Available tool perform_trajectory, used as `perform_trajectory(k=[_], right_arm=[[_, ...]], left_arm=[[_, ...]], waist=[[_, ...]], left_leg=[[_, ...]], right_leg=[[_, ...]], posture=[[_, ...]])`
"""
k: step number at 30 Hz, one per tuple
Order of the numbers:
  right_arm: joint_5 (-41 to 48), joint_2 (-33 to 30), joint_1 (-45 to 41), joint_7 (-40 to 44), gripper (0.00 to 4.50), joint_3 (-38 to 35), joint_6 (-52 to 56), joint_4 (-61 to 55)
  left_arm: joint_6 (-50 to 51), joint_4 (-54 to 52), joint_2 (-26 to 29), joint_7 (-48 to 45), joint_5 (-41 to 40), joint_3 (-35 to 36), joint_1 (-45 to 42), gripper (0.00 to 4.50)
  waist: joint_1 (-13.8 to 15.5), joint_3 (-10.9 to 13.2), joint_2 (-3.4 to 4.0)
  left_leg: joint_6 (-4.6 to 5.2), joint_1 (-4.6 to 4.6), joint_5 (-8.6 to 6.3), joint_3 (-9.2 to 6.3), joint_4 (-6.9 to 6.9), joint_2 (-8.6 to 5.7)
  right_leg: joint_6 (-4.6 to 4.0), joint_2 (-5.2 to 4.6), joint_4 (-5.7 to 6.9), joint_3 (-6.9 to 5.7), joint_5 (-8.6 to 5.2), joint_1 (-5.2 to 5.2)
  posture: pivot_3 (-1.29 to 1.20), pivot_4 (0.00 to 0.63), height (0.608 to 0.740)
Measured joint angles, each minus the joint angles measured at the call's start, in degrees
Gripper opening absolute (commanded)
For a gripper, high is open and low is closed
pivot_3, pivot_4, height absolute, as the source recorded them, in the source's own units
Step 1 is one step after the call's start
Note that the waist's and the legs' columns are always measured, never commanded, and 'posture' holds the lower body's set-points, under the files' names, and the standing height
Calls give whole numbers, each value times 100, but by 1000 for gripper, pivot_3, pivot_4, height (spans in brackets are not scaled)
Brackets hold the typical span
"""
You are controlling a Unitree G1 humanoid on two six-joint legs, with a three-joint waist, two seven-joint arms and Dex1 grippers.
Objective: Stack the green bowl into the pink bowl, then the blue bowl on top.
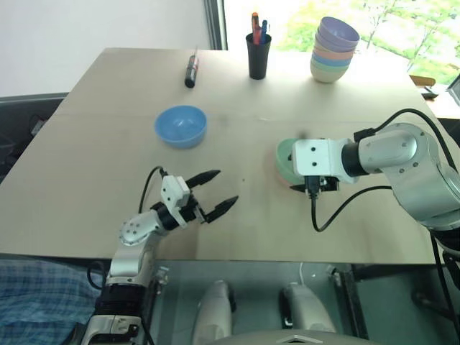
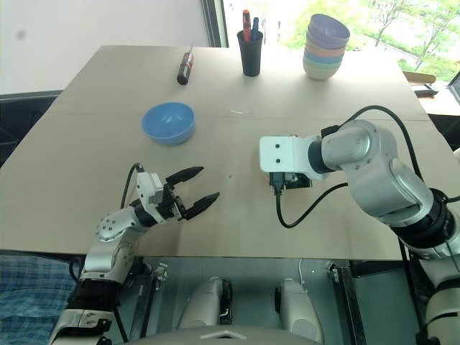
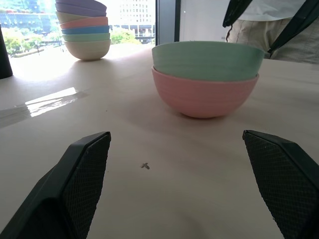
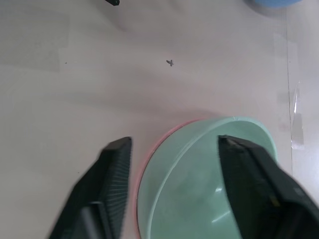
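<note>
The green bowl (image 3: 207, 60) sits nested in the pink bowl (image 3: 204, 97), the right tool (image 4: 169, 191) spread wide astride its rim, gripping nothing; next comes the blue bowl (image 1: 180, 126), just beyond the left tool (image 1: 213, 192), itself wide open and empty.

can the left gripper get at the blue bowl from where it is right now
Probably yes. The left gripper is open and empty over bare table, and the blue bowl sits alone just beyond it on the same side, nothing between them. The right gripper is off over the green bowl, out of the way.
</note>
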Motion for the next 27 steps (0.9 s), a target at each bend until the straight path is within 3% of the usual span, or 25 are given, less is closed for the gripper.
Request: perform_trajectory(k=[4, 9, 15, 20, 27], right_arm=[[359, 133, 5, -166, 4165, -472, 460, 119], [1344, 852, 170, -587, 4165, -2064, 1228, 152], [2718, 932, 940, -649, 4165, -3860, 1582, -55], [3716, 861, 1181, -766, 4165, -4756, 1665, -326], [4717, 494, 1632, -995, 4165, -5410, 1483, -387]], left_arm=[[6, -13, 0, 123, 17, 1, -93, 4500], [380, -36, 127, 847, 530, -14, -480, 4500], [1278, -57, 347, 1950, 1342, -37, -1022, 4500], [2443, -427, 500, 2697, 1977, -128, -1838, 4500], [2835, -472, 1027, 2805, 2907, -576, -2219, 4500]], waist=[[0, 0, -1], [24, -3, -9], [81, -1, -11], [92, 0, -13], [60, 0, -13]], left_leg=[[0, 1, 0, -1, 0, 0], [0, 0, 0, -8, -1, 0], [0, -4, 0, -12, -3, -3], [0, -1, 0, -13, -2, -3], [0, 0, 0, -10, -9, -3]], right_leg=[[0, 1, 1, 0, 0, 0], [0, 2, -1, -7, 1, 7], [1, 2, -3, -9, 1, 7], [3, 4, 0, -7, 2, 10], [2, 3, -4, -4, 1, 9]], posture=[[0, 150, 740], [0, 150, 740], [0, 150, 740], [0, 150, 740], [0, 150, 740]])
